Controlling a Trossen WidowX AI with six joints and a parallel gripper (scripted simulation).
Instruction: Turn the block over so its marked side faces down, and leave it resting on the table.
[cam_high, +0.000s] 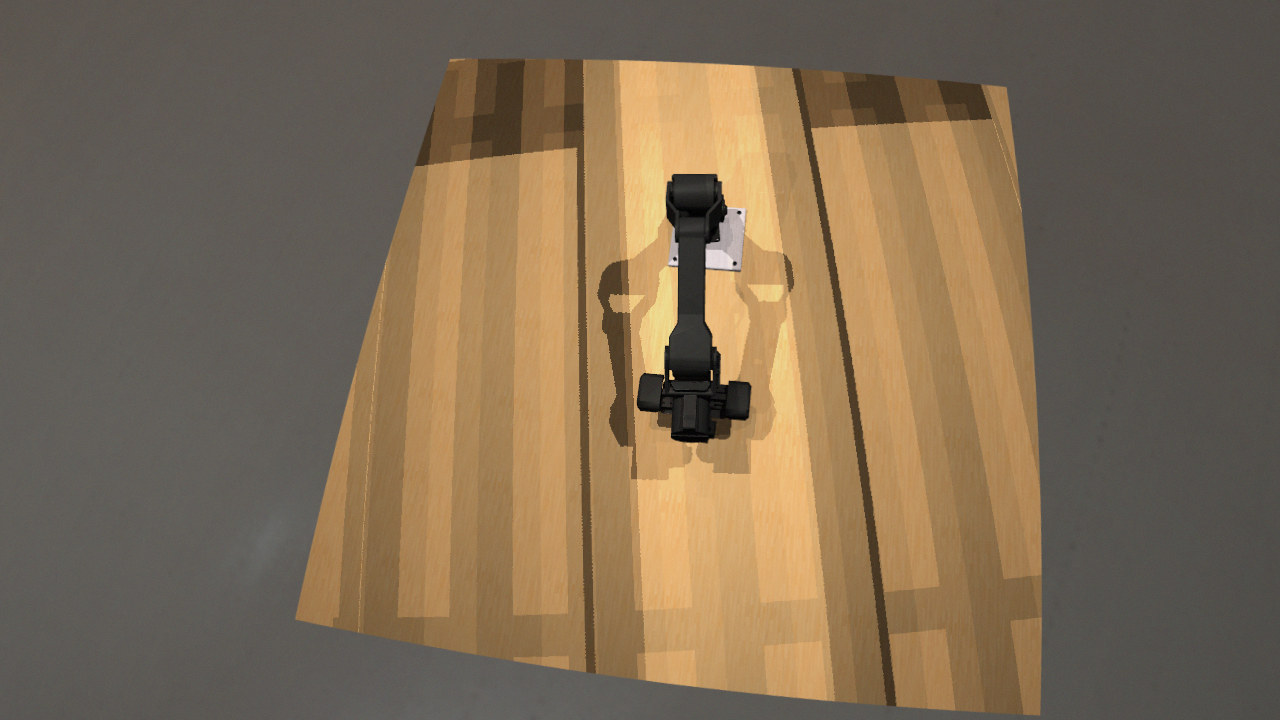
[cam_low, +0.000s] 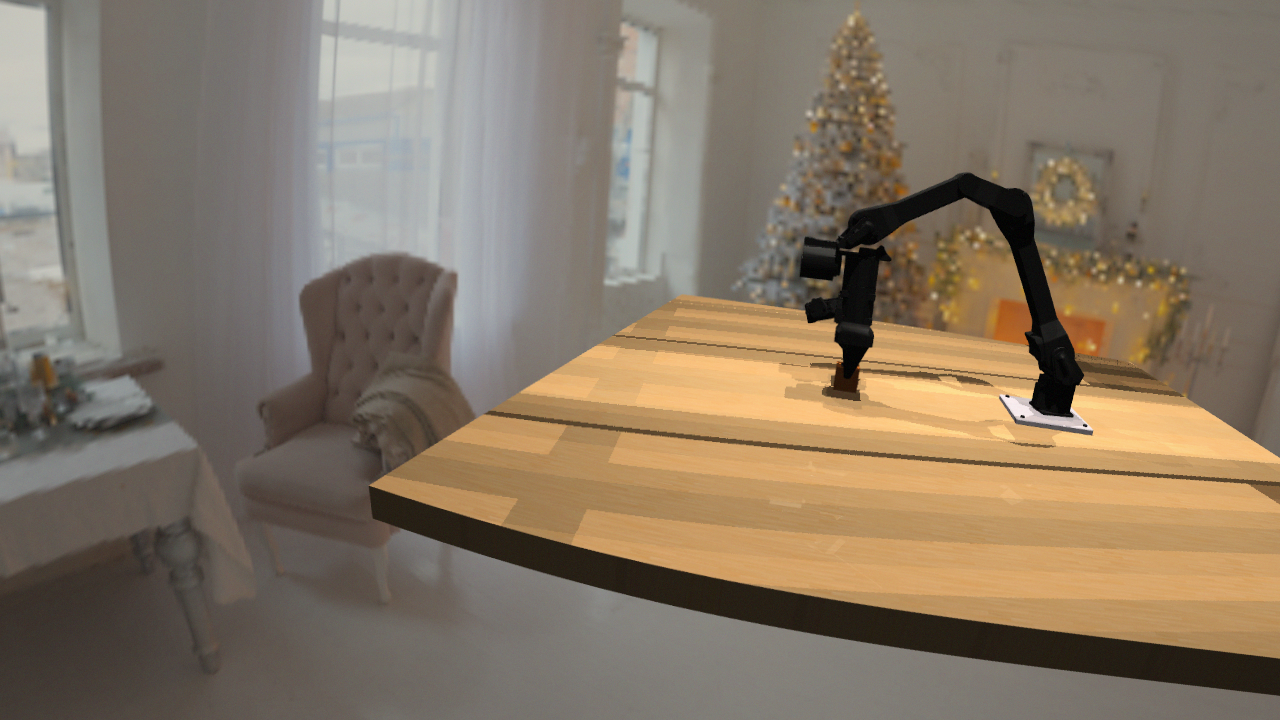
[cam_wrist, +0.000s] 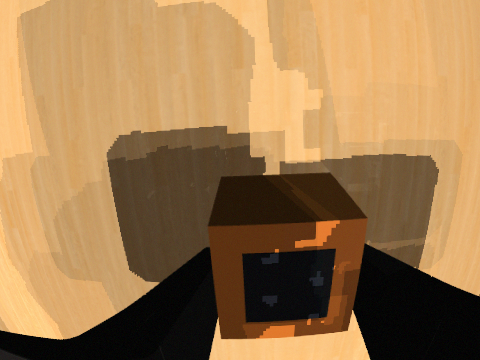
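Note:
The orange-brown block (cam_low: 844, 384) (cam_wrist: 226, 280) is between the fingers of my gripper (cam_low: 850, 370) (cam_wrist: 282, 257), which is shut on it and points down. In the wrist view the block's dark square mark (cam_wrist: 287, 285) faces the camera, so the marked side is up. One unmarked side, in shade, also shows. In the exterior view the block is upright at the surface of the wooden table (cam_high: 483, 402) (cam_low: 716, 510); I cannot tell whether its underside touches. In the top view the arm hides the block and the fingertips.
The arm's pale base plate (cam_high: 731, 241) (cam_low: 1029, 413) is fixed to the table behind the gripper. The arm arches above the table between base and block. The table's near edge (cam_low: 716, 617) runs across the front in the exterior view. An armchair (cam_low: 375, 331) stands beyond the table.

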